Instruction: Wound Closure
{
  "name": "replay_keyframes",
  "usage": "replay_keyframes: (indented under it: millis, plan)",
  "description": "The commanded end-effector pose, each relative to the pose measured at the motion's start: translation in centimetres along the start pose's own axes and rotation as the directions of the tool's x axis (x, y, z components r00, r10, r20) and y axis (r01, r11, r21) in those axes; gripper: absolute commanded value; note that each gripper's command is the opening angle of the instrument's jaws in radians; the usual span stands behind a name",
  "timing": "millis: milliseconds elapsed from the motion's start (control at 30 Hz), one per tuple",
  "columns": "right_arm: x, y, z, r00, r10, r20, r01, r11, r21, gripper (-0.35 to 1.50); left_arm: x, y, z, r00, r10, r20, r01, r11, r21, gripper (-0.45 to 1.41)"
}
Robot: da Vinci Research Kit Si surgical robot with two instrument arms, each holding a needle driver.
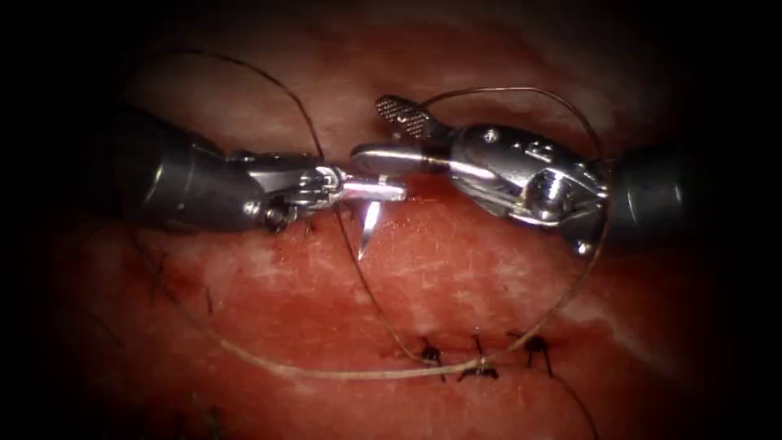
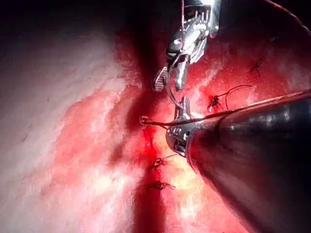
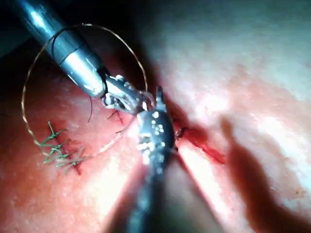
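Observation:
My left tool [image 1: 393, 191] comes in from the left with its jaws shut on the curved needle [image 1: 369, 226]. The needle's bright pointed end hangs down below the jaws, just over the tissue [image 1: 456, 277] and free of it. The rest of its curve is hidden by the jaws. My right tool [image 1: 371, 130] faces it from the right, jaws open and holding nothing, its lower jaw just above the left tool's tip. The thread [image 1: 326, 373] sweeps in a wide loop around both tools. In the left wrist view the right tool [image 2: 170, 80] stands open above the left tool [image 2: 183, 104].
Three dark knotted stitches [image 1: 481, 367] sit in a row on the tissue below the tools, with short cut ends sticking out. Red fluid lies around the cut [image 2: 146, 131]. A strand of thread [image 1: 281, 90] arcs over the left tool's wrist.

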Motion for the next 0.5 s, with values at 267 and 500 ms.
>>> replay_keyframes:
  millis: [267, 500]
  plan:
    - [0.01, 0.02, -0.07, 0.998, -0.050, -0.028, 0.049, 0.999, -0.015, -0.35, -0.08, -0.03, 0.05, 1.000, -0.001, 0.001, 0.001, 1.000, 0.000, -0.45]
    - [-0.04, 0.05, -0.07, 0.993, -0.115, -0.016, 0.115, 0.993, 0.001, -0.35, -0.03, 0.00, 0.08, 0.998, 0.058, -0.010, -0.058, 0.998, 0.012, -0.15]
